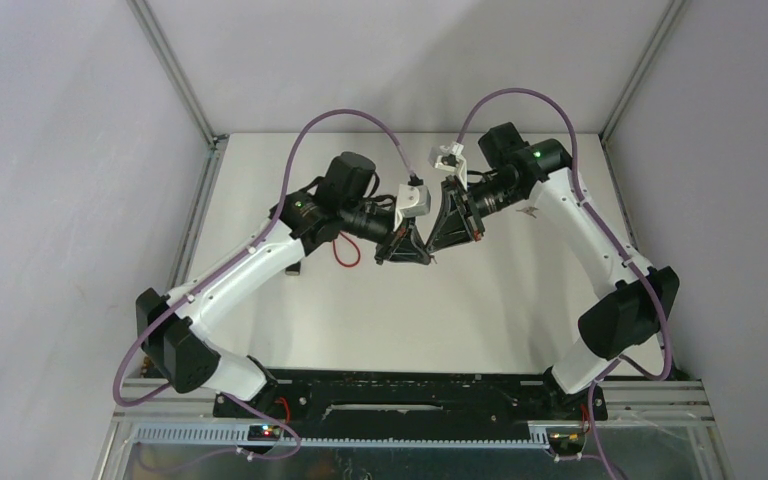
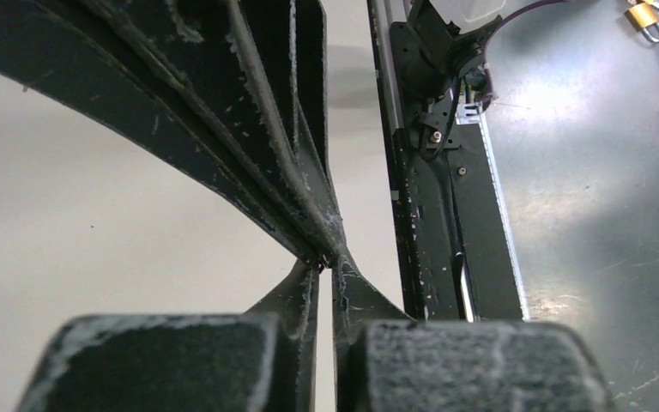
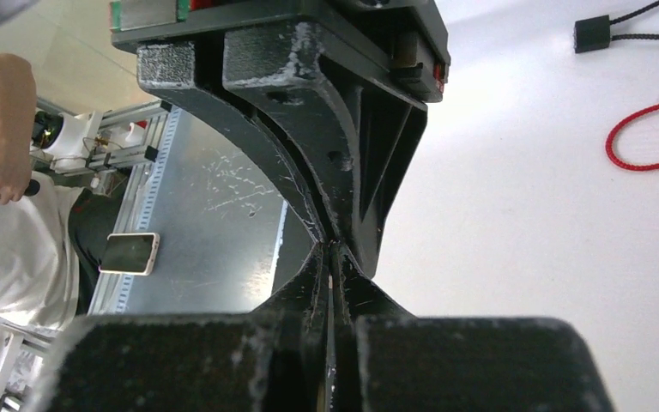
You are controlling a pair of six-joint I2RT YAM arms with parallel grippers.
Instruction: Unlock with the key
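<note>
Left fingers (image 2: 302,296) stood almost together, with only a thin slit between them. Whether anything thin sat in that slit could not be told. Right fingers (image 3: 307,296) were pressed together. The two pairs met tip to tip above the middle of the white counter (image 1: 480,300), each arm reaching in from its own side. The key could not be made out at the tips (too small and dark there).

A red cord (image 3: 611,148) lay looped on the counter near the left arm, with a black tag (image 3: 593,33) on dark string beyond it. The brass padlock (image 2: 645,15) lay well apart from both pairs, on the grey metal tray (image 2: 583,215) past the black base plate (image 2: 472,223). A phone (image 3: 129,252) also rested on the tray.
</note>
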